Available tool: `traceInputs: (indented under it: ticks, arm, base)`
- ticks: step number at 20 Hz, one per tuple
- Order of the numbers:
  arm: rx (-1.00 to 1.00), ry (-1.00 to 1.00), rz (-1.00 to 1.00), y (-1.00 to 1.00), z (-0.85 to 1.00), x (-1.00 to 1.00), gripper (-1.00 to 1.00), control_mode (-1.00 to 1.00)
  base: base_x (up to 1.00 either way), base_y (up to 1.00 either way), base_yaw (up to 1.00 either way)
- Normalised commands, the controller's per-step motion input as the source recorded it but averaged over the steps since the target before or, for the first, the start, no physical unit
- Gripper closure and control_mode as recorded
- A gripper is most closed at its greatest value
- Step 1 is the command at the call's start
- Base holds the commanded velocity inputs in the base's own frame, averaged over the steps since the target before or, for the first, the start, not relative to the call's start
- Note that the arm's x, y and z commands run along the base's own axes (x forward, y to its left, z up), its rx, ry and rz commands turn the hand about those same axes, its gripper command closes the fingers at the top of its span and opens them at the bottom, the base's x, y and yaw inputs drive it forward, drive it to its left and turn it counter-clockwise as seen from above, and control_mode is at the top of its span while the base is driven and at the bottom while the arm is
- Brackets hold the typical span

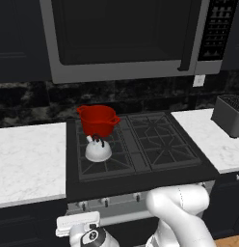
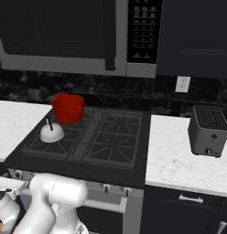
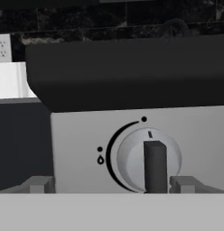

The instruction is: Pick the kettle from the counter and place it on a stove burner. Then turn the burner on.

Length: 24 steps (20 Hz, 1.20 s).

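white kettle (image 1: 98,150) upright on front-left burner (image 1: 103,159)

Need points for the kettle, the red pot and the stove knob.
kettle (image 1: 98,151): left base view, on its white dome.
red pot (image 1: 97,120): left base view, on its front wall.
stove knob (image 3: 149,159): hand view, on its dark centre grip.

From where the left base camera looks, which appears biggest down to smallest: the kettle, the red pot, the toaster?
1. Toaster, though cut off by the picture's edge
2. Red pot, close behind
3. Kettle, clearly smallest
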Motion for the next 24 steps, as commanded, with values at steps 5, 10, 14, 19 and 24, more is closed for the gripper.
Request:
traceInputs:
  ticks: [5,10,14,19,24]
  arm:
    - [0.0,0.0,0.0,0.06,-0.01,0.18,-1.0,-1.0]
    - [0.0,0.0,0.0,0.06,-0.06,0.17,-1.0,-1.0]
    - [0.0,-0.01,0.0,0.05,0.02,0.01,-1.0,-1.0]
    - [0.0,-0.01,0.0,0.07,0.19,0.0,-1.0,-1.0]
    - [0.0,0.0,0.01,0.1,0.23,0.0,-1.0,-1.0]
  base:
    - [0.0,0.0,0.0]
    - [0.0,0.0,0.0]
    - [0.0,0.0,0.0]
    - [0.0,0.0,0.0]
    - [0.0,0.0,0.0]
